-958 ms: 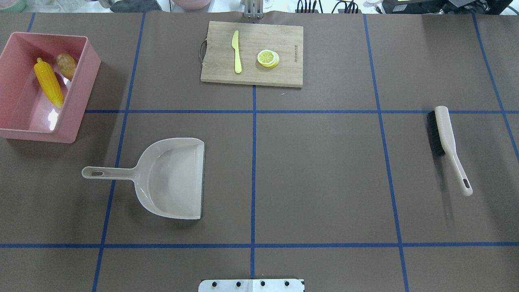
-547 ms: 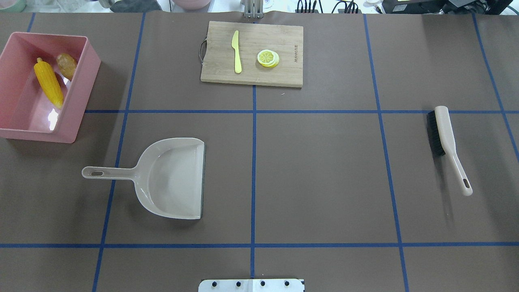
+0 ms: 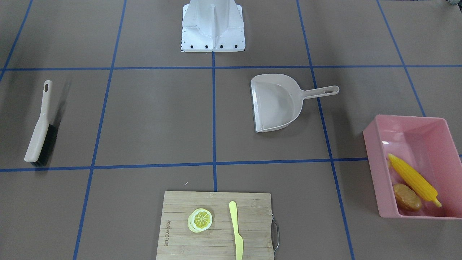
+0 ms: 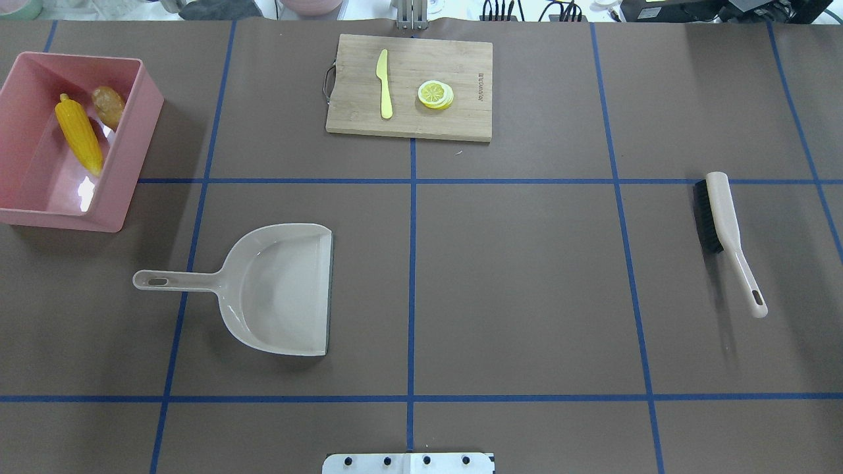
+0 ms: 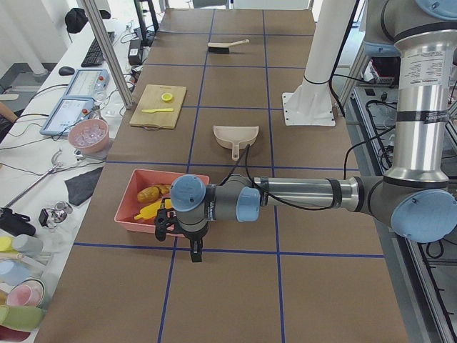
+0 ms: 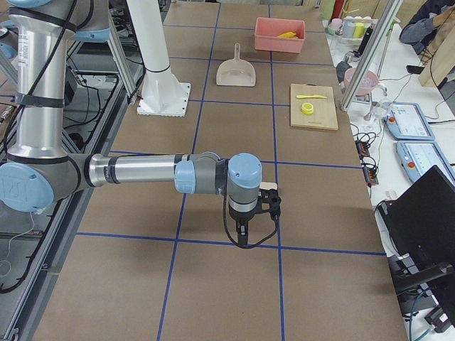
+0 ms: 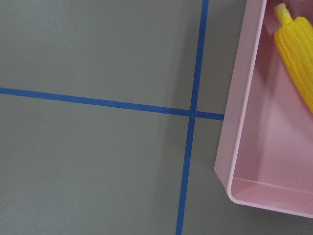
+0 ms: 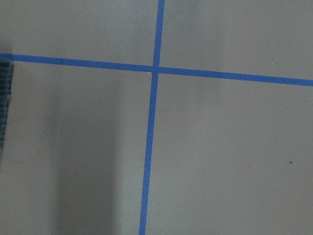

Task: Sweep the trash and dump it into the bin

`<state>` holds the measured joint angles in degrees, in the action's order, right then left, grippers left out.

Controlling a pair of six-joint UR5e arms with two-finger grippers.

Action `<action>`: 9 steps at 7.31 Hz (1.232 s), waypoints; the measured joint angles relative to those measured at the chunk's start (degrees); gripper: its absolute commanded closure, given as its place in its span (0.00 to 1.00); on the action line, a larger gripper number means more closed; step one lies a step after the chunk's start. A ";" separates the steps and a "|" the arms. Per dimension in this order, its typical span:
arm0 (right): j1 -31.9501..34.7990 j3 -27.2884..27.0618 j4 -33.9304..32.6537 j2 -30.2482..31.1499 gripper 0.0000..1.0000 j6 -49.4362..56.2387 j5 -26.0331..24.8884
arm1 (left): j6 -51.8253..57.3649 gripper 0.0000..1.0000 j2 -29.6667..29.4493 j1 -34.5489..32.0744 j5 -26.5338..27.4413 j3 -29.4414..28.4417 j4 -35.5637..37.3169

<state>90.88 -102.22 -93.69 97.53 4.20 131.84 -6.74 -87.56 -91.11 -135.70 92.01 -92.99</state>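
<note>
Left fingers (image 5: 163, 221): seen only from the table's end, so I cannot tell whether they are apart or together. They hang over the tabletop (image 4: 527, 276) just beside the near end of the bin (image 4: 125, 164).
Right fingers (image 6: 270, 202): also seen only from the side, so their state cannot be told. They hang above the tabletop close to the brush (image 4: 724, 227).
Bin: a pink tub at the far left of the tabletop, its long walls running roughly away from the robot. It holds two toy foods.
Corn cob (image 4: 79, 135): lies flat in the bin with its long axis roughly along the long walls. The stubby stalk end points away from the robot and the tapered tip points toward it.
Potato (image 4: 108, 105): in the bin's far corner, just beside the corn's stalk end, on the side nearer the table's middle.
Dustpan (image 4: 276, 289): flat on the tabletop, well apart from the bin. Its handle points to the robot's left and its mouth to the right.
Brush: on the right side, bristles facing the middle and handle toward the robot.
Cutting board (image 4: 454, 59): at the far middle, carrying a knife (image 4: 384, 84) and a lemon slice (image 4: 435, 94).
</note>
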 measured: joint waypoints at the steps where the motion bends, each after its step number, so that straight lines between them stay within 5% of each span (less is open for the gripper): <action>1: 0.00 0.00 0.00 0.01 0.00 0.01 0.00 | 0.12 0.02 0.58 -0.06 -0.05 0.32 -0.32; 9: 0.00 0.00 0.00 0.24 0.00 0.02 0.09 | 0.20 0.02 1.22 -0.04 -0.87 1.37 -0.28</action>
<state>90.88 -102.22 -93.69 97.77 4.22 131.92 -6.53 -86.34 -91.15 -136.56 93.39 -93.27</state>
